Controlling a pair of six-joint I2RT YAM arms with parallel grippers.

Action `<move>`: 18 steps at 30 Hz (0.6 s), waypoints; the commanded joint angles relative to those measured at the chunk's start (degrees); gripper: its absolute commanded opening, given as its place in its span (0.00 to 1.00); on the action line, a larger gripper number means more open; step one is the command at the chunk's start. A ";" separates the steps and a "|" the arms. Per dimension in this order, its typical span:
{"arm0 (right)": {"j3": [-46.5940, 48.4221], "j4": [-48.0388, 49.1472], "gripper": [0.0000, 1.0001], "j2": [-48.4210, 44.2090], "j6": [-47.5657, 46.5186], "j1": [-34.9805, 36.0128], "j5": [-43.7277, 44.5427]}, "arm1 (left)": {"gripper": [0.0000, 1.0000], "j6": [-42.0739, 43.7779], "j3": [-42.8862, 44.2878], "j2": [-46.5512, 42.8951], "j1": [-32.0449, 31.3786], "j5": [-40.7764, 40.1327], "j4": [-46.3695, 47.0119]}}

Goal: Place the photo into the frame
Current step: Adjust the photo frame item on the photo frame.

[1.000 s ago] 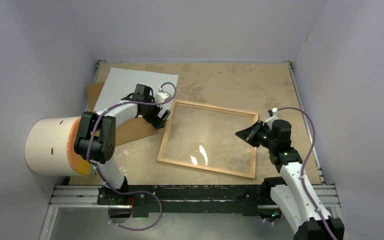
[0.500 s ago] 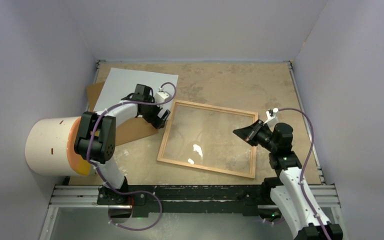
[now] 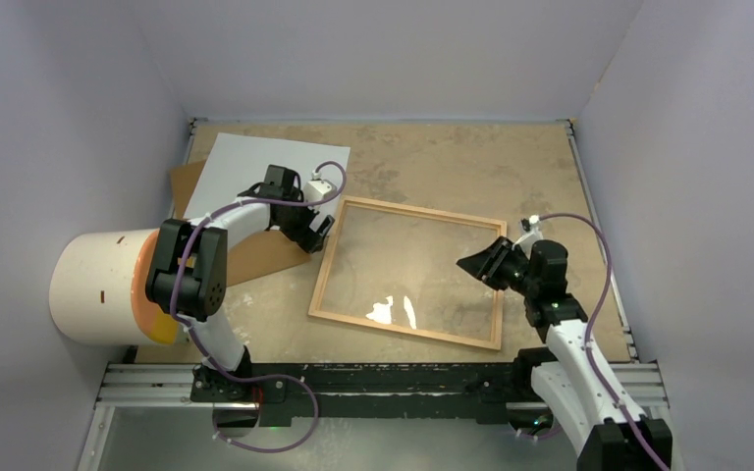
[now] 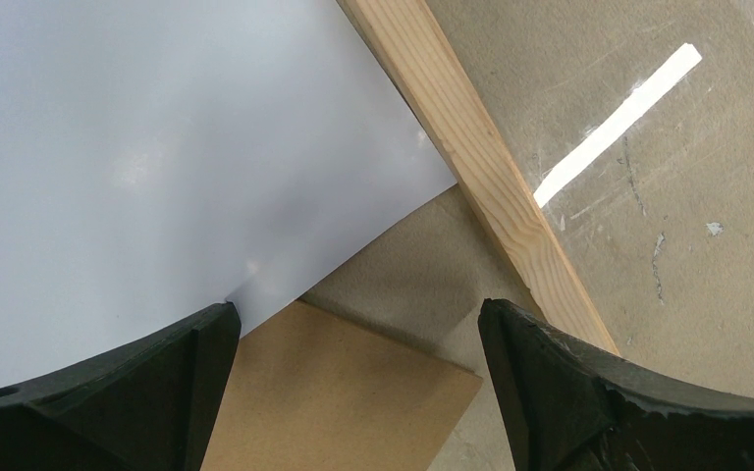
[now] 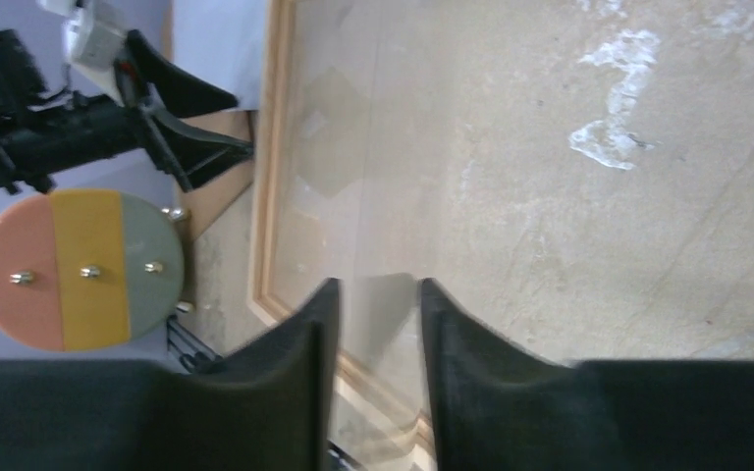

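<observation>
1. Top external view
   - The frame (image 3: 404,330) lies flat on the table (image 3: 471,157) with its glass pane bare.
   - The photo (image 3: 255,172) lies white back up beyond the frame's far-left corner and outside the moulding. It partly covers a brown backing board (image 3: 255,257).
   - The left gripper (image 3: 320,234) sits just beside the frame's left rail, at the photo's near corner.
   - The right gripper (image 3: 478,263) is over the pane, near the frame's right rail.
   - A white cylinder (image 3: 93,285) stands well to the left of the frame.

2. Left wrist view
   - The left gripper's fingers (image 4: 108,392) are set wide apart with nothing between them.
   - The photo's corner meets the frame's wood rail. Whether it touches the rail or overlaps it cannot be told from this angle.
   - One fingertip is at the photo's edge — contact is not confirmed.

3. Right wrist view
   - The right gripper's fingers (image 5: 299,373) stand a narrow gap apart and grip nothing.
   - They are above the glass, and a faint reflection shows beneath them.
   - Across the frame's left rail, the other gripper and the cylinder's striped end face are visible.
</observation>
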 commanded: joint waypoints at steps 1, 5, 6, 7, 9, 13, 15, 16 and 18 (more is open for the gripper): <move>3.40 -3.13 0.51 4.16 -5.10 0.12 3.79 | 1.00 -0.29 -2.00 2.66 -0.06 3.63 -4.96; 5.58 -6.68 0.73 6.63 -7.19 0.06 7.00 | 1.00 -0.19 -2.28 2.74 -0.06 3.64 -4.77; 5.91 -7.37 0.75 7.01 -7.50 0.11 7.85 | 1.00 -0.19 -2.28 2.78 -0.06 3.64 -4.73; 6.21 -8.21 0.76 7.37 -7.81 0.08 8.78 | 1.00 -0.17 -2.28 2.86 -0.06 3.64 -4.68; 6.91 -10.04 0.77 7.81 -8.52 0.12 10.86 | 1.00 -0.09 -2.28 2.94 -0.06 3.70 -4.67; 8.81 -12.96 0.78 8.38 -9.32 0.07 16.11 | 1.00 0.06 -2.28 3.00 -0.06 3.64 -4.59; 9.40 -13.30 0.78 8.67 -9.52 0.12 17.94 | 1.00 0.00 -2.35 3.04 -0.06 3.64 -4.67; 9.58 -13.22 0.78 8.88 -9.60 0.12 18.53 | 1.00 0.06 -2.36 3.03 -0.06 3.65 -4.61; 9.85 -12.94 0.78 10.00 -9.54 0.12 19.20 | 1.00 0.01 -2.52 2.99 -0.06 3.64 -4.59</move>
